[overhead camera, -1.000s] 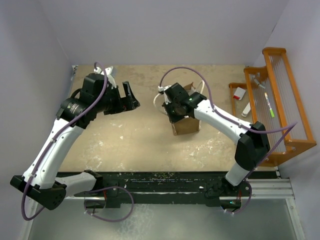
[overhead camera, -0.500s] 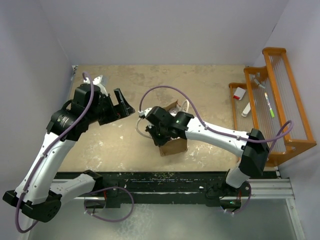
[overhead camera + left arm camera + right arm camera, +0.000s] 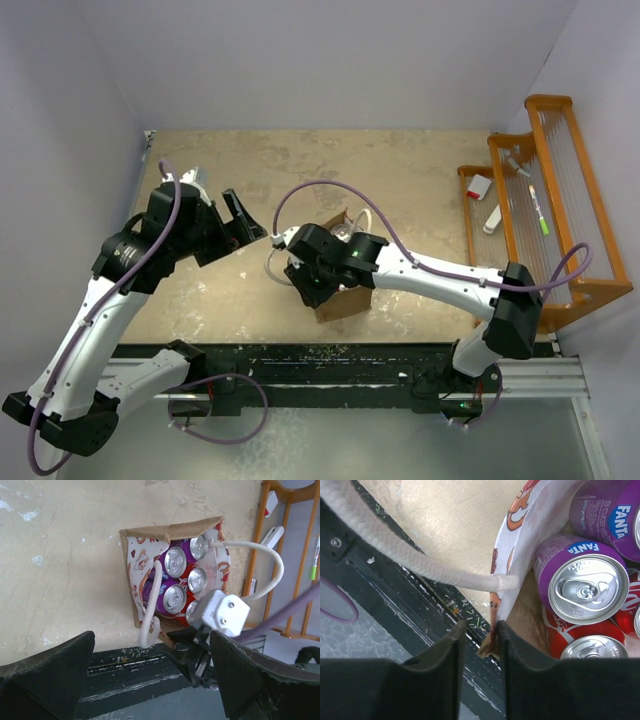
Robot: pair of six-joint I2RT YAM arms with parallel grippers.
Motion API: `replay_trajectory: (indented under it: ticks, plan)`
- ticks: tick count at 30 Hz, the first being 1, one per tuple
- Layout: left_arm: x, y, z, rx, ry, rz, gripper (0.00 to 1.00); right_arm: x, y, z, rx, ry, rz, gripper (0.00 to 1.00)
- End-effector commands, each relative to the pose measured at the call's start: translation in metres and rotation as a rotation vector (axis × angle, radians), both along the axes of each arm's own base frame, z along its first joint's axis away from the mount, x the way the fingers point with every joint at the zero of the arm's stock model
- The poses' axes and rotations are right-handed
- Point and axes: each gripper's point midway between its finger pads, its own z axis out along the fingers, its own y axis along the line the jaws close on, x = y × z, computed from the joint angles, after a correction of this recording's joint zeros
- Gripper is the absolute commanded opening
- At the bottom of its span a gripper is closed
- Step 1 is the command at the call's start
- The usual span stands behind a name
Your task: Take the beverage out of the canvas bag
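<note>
The canvas bag (image 3: 348,301) stands near the table's front edge, its pale patterned lining (image 3: 532,525) showing. Inside stand several beverage cans, purple Fanta (image 3: 587,587) and red (image 3: 196,580) ones, tops up. My right gripper (image 3: 479,627) is at the bag's near rim. Its jaws are slightly apart, with the frayed corner of the rim between them, touching only the right finger (image 3: 520,650). My left gripper (image 3: 232,232) hangs wide open to the left of the bag and above the table, holding nothing. In the left wrist view the bag's brown rim (image 3: 170,530) lies ahead of its fingers.
A white rope handle (image 3: 420,565) loops out over the left side of the bag. A black rail (image 3: 330,355) runs along the table's front edge just below the bag. An orange wooden rack (image 3: 560,200) with small items stands at the right.
The right arm has dragged the bag toward the front left of the table, and its jaws have parted slightly. The left arm has drawn back to the left and nearer.
</note>
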Motion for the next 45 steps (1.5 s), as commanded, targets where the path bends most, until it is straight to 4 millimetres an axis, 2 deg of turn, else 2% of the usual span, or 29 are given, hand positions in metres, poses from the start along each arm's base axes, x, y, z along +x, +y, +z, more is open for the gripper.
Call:
replay_trajectory:
  ticks: [1, 4, 10, 15, 21, 24, 25, 31, 37, 45]
  plan:
    - [0.004, -0.007, -0.003, -0.065, 0.008, 0.027, 0.99, -0.006, -0.001, 0.023, 0.046, -0.016, 0.01, 0.41]
    - [0.007, -0.013, -0.006, -0.107, 0.012, 0.035, 0.99, 0.003, 0.001, 0.032, 0.045, -0.07, 0.028, 0.56]
    - [0.008, -0.018, -0.012, -0.123, 0.037, 0.028, 0.99, 0.028, -0.009, 0.053, 0.013, -0.22, 0.022, 0.74]
    - [0.004, -0.022, -0.03, -0.154, 0.077, 0.027, 0.99, 0.036, -0.018, 0.073, 0.08, -0.3, -0.038, 0.89]
    - [0.01, -0.04, -0.041, -0.226, 0.092, -0.016, 0.99, 0.044, -0.037, 0.089, 0.103, -0.355, -0.148, 0.92]
    - [0.014, -0.047, -0.05, -0.216, 0.12, -0.049, 0.99, 0.051, -0.045, 0.089, 0.116, -0.349, -0.255, 0.94]
    - [0.015, -0.049, -0.055, -0.211, 0.132, -0.056, 0.99, 0.051, -0.047, 0.087, 0.126, -0.322, -0.294, 0.99]
    - [0.019, -0.056, -0.07, -0.233, 0.154, -0.064, 1.0, 0.053, -0.05, 0.083, 0.172, -0.253, -0.299, 1.0]
    - [0.015, -0.055, -0.086, -0.295, 0.167, -0.008, 0.89, 0.065, -0.055, 0.071, 0.153, -0.18, -0.33, 0.97]
    - [0.006, -0.055, -0.1, -0.336, 0.187, -0.003, 0.69, 0.075, -0.032, 0.066, 0.159, -0.134, -0.304, 0.93]
